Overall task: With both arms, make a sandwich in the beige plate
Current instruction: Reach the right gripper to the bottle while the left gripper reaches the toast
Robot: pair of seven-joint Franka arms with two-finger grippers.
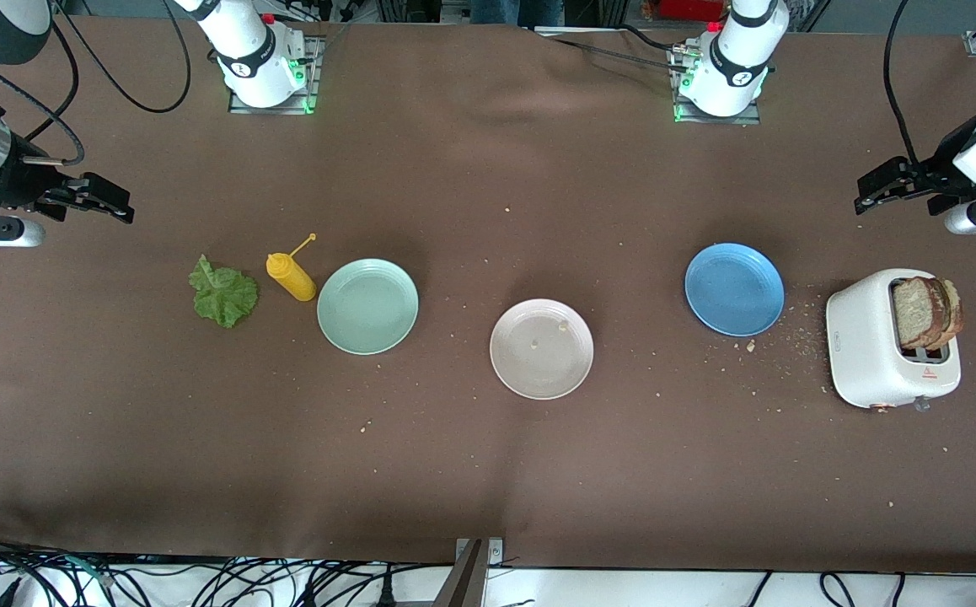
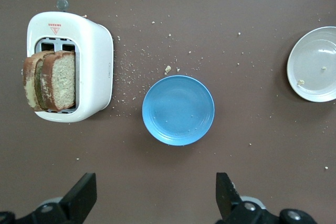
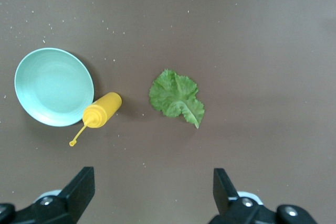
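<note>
Beige plate (image 1: 541, 348): bare, central, reachable by both my arms.
Bread (image 1: 926, 313): upright in toaster (image 1: 880, 354).
Lettuce (image 1: 223, 294): flat on tabletop (image 1: 488, 464).
Left gripper (image 1: 880, 187): over tabletop's end, fingers released, empty.
Right gripper (image 1: 99, 200): likewise.

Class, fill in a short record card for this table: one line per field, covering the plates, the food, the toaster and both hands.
beige plate: bare but for crumbs, between the other two plates
mint plate: beside mustard bottle
blue plate: beside toaster
bread: two slices upright in toaster
lettuce: flat on tabletop, beside the bottle
left hand: open, above the toaster's end
right hand: open, above the lettuce's end
</note>
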